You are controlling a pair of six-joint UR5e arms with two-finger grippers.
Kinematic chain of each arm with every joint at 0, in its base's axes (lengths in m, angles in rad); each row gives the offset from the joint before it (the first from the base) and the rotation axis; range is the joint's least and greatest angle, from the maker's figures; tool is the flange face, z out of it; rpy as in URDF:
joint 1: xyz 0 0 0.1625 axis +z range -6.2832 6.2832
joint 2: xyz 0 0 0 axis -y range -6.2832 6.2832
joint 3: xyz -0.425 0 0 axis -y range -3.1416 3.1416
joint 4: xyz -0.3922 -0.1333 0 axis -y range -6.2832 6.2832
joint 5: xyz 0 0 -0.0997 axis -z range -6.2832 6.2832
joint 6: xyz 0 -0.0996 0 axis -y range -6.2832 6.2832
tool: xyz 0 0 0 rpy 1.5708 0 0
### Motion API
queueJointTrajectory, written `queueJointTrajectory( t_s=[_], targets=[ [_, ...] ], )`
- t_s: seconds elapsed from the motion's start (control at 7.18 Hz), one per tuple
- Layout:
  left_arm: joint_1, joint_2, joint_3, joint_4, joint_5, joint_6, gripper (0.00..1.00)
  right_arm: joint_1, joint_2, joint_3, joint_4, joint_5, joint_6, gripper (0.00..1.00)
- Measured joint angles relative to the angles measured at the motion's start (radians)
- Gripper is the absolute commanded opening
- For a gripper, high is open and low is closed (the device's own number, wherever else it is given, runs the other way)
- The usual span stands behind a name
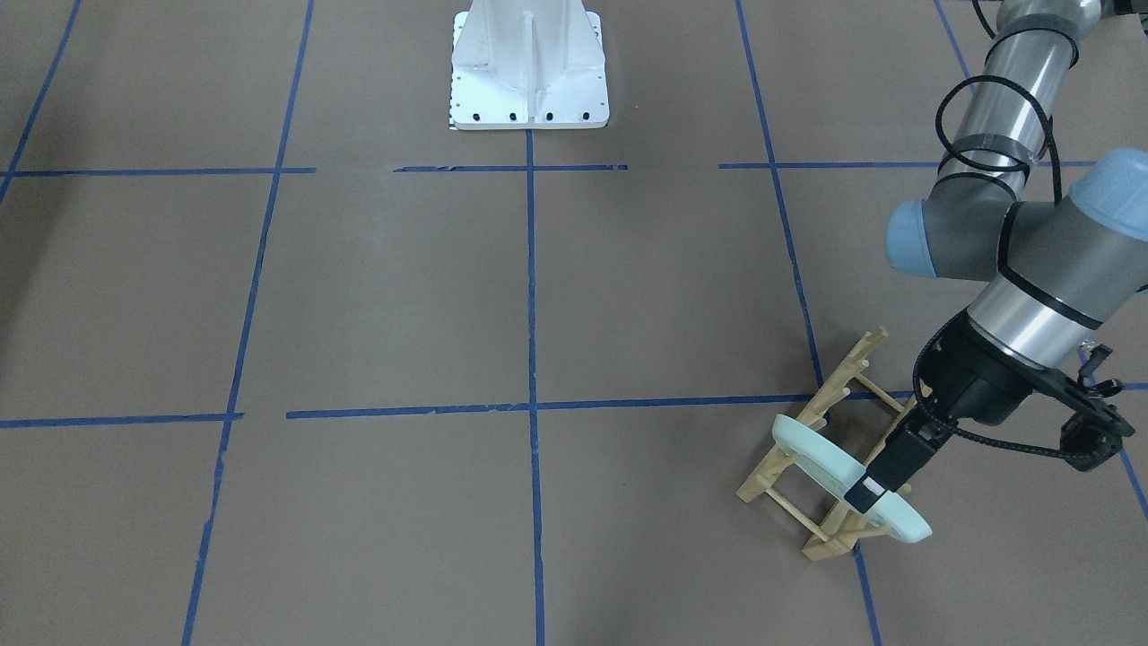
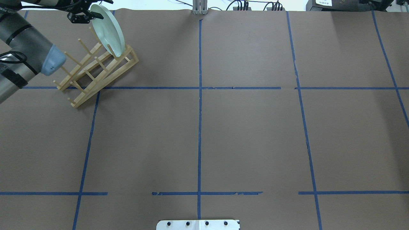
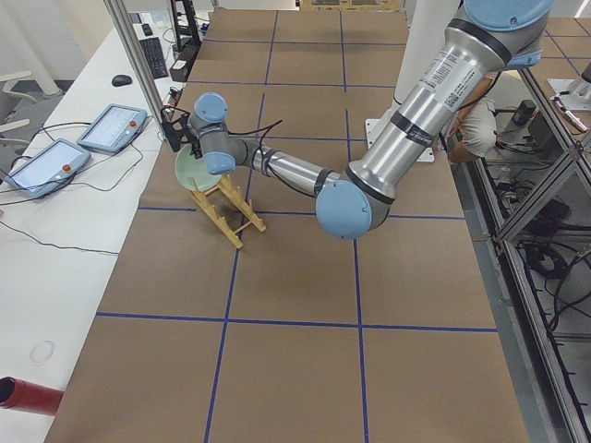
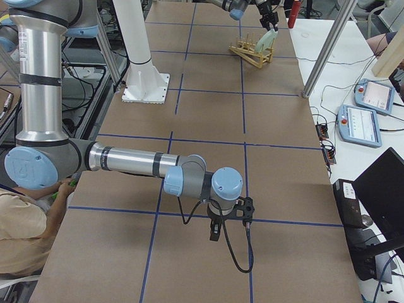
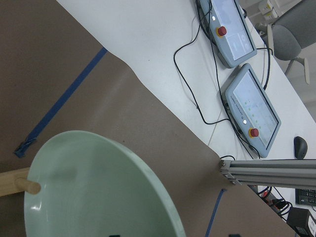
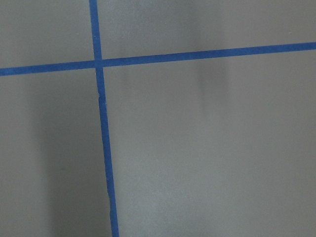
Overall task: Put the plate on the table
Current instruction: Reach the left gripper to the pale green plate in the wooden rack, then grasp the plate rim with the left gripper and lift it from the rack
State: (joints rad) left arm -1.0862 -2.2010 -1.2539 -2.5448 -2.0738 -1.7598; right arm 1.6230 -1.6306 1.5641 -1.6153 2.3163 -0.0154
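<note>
The pale mint-green plate point(image 1: 821, 453) stands on edge between the pegs at one end of the wooden rack point(image 1: 789, 492). It also shows in the overhead view point(image 2: 108, 30) and fills the bottom of the left wrist view point(image 5: 98, 192). My left gripper point(image 1: 868, 493) is at the plate's upper rim, with one finger on each side of it, and looks open. The brown table point(image 1: 404, 296) has blue tape lines. My right gripper point(image 4: 214, 232) hangs low over the table far from the rack and shows only in the exterior right view, and it is open.
The white robot base point(image 1: 529, 72) stands at the table's middle edge. Beyond the table edge near the rack are two teach pendants point(image 5: 247, 106), cables and an aluminium post point(image 5: 266, 170). The right wrist view shows only table point(image 6: 197, 148) with tape lines.
</note>
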Motion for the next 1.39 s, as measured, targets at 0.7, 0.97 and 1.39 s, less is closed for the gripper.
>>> queueJointTrajectory(
  t_s=[0.7,0.97,1.39],
  targets=[
    [0.007,-0.041,-0.003,-0.002,0.02,-0.033,0.0,0.0,0.0,-0.001,0.0,0.0,0.0,1.0],
    [0.005,-0.065,-0.01,-0.005,0.02,-0.057,0.0,0.0,0.0,0.0,0.0,0.0,0.0,1.0],
    [0.006,-0.069,-0.176,0.117,0.016,-0.083,0.0,0.0,0.0,-0.001,0.0,0.0,0.0,1.0]
  ],
)
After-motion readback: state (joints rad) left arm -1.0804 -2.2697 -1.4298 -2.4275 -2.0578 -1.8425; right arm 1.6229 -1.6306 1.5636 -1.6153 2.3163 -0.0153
